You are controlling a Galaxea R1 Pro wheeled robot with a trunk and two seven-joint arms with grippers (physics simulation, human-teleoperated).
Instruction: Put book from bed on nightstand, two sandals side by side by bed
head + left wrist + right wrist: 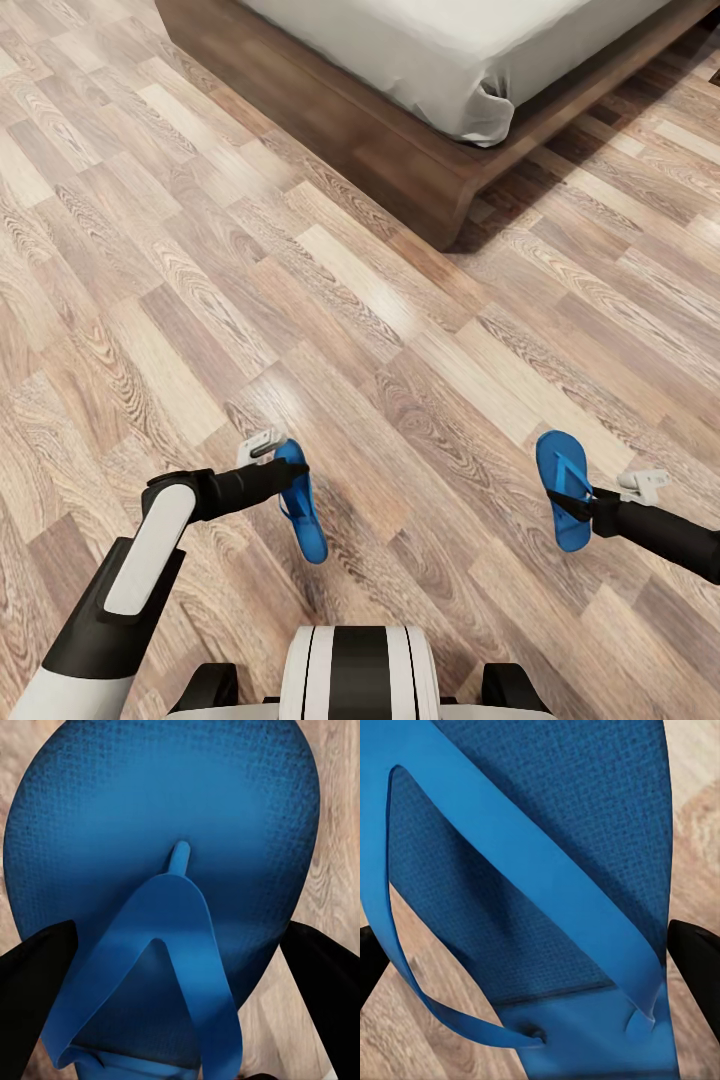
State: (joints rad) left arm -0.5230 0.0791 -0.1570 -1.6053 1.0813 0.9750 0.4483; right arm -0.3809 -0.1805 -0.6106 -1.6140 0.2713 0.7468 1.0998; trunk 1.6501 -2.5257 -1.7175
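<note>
Blue sandals, one per gripper. Left gripper [285,472] fingers [34,997] clamped on the left sandal [302,505], held edge-on above the wood-plank floor [200,300]; left arm bent at the elbow, forearm pointing inward. Right gripper [588,508] fingers [694,960] clamped on the right sandal [562,488], sole facing down, textured footbed, smooth strap. Bed [450,60] ahead: pale mattress, dark wooden frame.

Both arms forward over the floor [150,250], left hand [290,478] and right hand [585,508] each clamped on 1 sandal.
</note>
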